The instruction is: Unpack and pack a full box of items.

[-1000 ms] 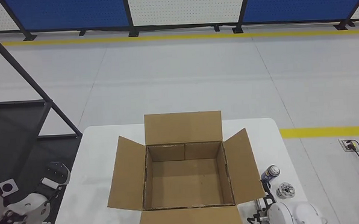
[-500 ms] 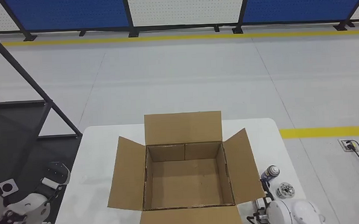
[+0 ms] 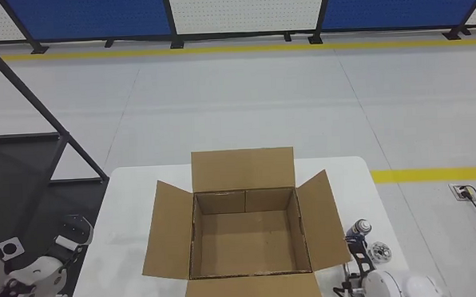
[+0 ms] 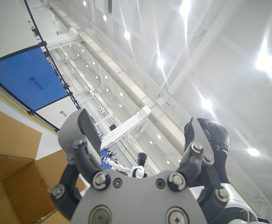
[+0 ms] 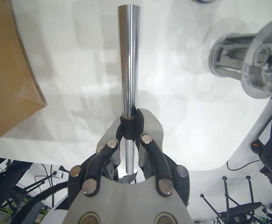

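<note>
The cardboard box [image 3: 246, 232] sits open at the lower centre of the top view, its 4 flaps spread over the white table [image 3: 128, 201]. At the lower right, just beside the box's right flap, the right gripper [image 5: 131, 124] has its jaws clamped on a chrome rod [image 5: 128, 63]. A clear plastic spool [image 5: 233, 57] lies near it. The left gripper [image 4: 138, 129] has its jaws spread wide and holds nothing.

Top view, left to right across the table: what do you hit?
cardboard box → small canister → clear spool
</note>
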Controlling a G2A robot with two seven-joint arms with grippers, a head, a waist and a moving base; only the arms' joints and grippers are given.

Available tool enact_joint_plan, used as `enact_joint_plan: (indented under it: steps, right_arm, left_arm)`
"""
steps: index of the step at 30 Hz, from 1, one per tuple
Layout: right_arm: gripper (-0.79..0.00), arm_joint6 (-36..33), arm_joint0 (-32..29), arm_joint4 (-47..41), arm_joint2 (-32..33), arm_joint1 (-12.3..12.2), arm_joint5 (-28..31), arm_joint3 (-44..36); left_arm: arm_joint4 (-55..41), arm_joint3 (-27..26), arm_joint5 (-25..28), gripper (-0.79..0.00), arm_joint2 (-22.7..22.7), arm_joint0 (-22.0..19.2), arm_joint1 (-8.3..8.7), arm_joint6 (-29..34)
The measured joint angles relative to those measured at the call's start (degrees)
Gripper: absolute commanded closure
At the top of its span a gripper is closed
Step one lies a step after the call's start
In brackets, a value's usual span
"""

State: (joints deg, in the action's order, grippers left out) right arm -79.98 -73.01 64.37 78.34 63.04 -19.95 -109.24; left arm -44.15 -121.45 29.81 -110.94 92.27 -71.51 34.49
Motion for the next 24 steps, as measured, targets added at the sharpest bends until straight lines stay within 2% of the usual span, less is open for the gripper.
enact_joint_plan:
  steps: [6, 12, 16, 20, 24]
  right_arm:
    - [0.0, 0.91, -6.64, -2.3, 8.51, -0.73, 0.63, -8.16]
    - [0.0, 4.42, -15.51, -8.52, 21.33, -1.12, 2.6, -17.9]
    - [0.0, 8.26, -21.35, -17.19, 32.28, -0.91, 5.76, -25.13]
    - [0.0, 11.12, -20.96, -25.64, 41.61, -1.05, 12.42, -25.44]
    - [0.0, 9.36, -16.1, -31.93, 47.7, -2.05, 19.66, -25.39]
  left_arm:
    - [0.0, 0.0, 0.0, -0.785, 0.0, 0.0, 0.0, 0.0]
    - [0.0, 0.0, 0.0, -0.785, 0.0, 0.0, 0.0, 0.0]
    - [0.0, 0.0, 0.0, -0.785, 0.0, 0.0, 0.0, 0.0]
    - [0.0, 0.0, 0.0, -0.785, 0.0, 0.0, 0.0, 0.0]
    - [0.0, 0.0, 0.0, -0.785, 0.0, 0.0, 0.0, 0.0]
